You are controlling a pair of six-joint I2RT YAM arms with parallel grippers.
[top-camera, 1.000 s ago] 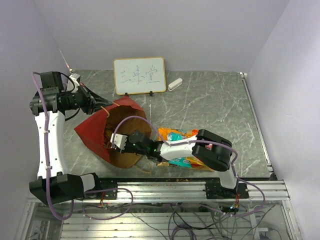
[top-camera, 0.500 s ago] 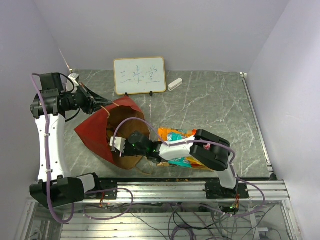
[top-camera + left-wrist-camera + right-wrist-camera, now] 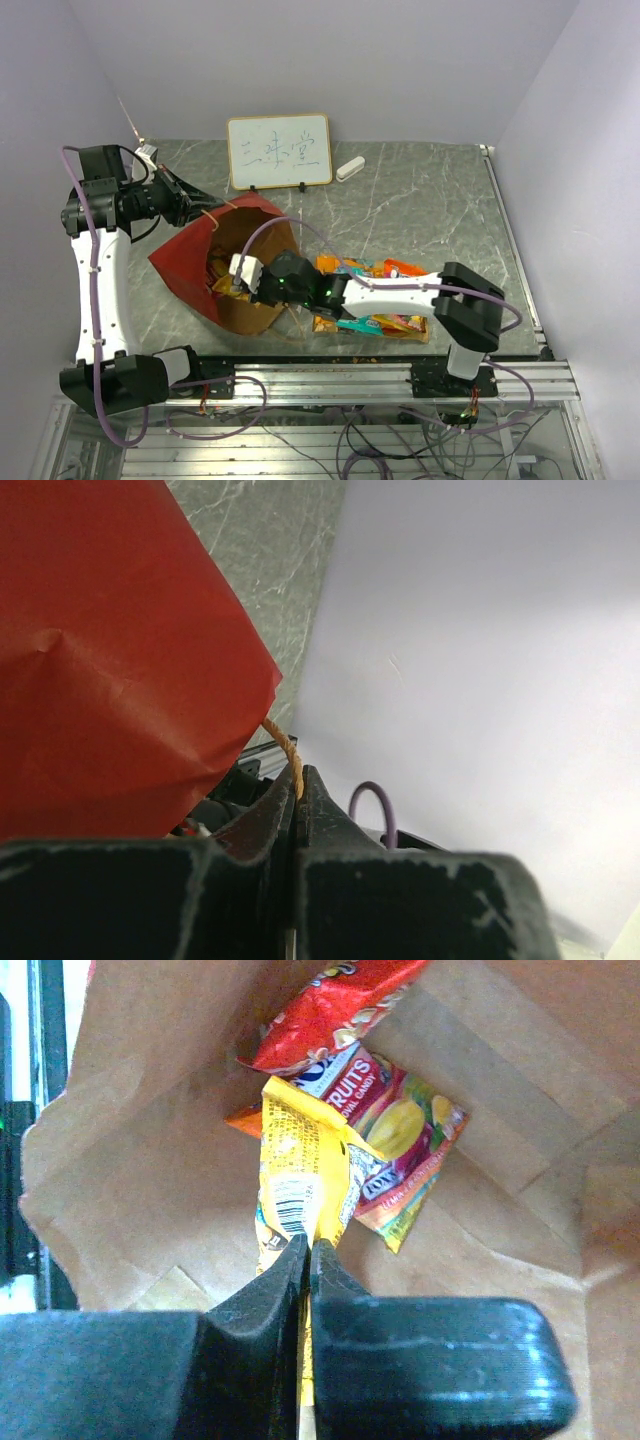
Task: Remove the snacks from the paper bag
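Observation:
The red paper bag (image 3: pixel 185 262) lies on its side, its brown mouth facing right. My left gripper (image 3: pixel 200 203) is shut on its tan loop handle (image 3: pixel 284 748) and holds the top edge up. My right gripper (image 3: pixel 236 280) reaches inside the bag and is shut on a yellow packet (image 3: pixel 300 1175). Behind it in the bag lie a red packet (image 3: pixel 330 1005) and a pink fruit-candy packet (image 3: pixel 405 1135). Outside, right of the mouth, lies the large orange-and-teal chip bag (image 3: pixel 372 325) with smaller packets (image 3: pixel 405 268) on it.
A small whiteboard (image 3: pixel 279 150) stands at the back with a white eraser (image 3: pixel 349 168) to its right. The metal rail (image 3: pixel 350 380) runs along the near edge. Walls close in left, back and right.
My right arm has drawn back to the right, lifting its gripper with the yellow packet. A red packet now shows on the table where the arm covered it. The left arm holds still.

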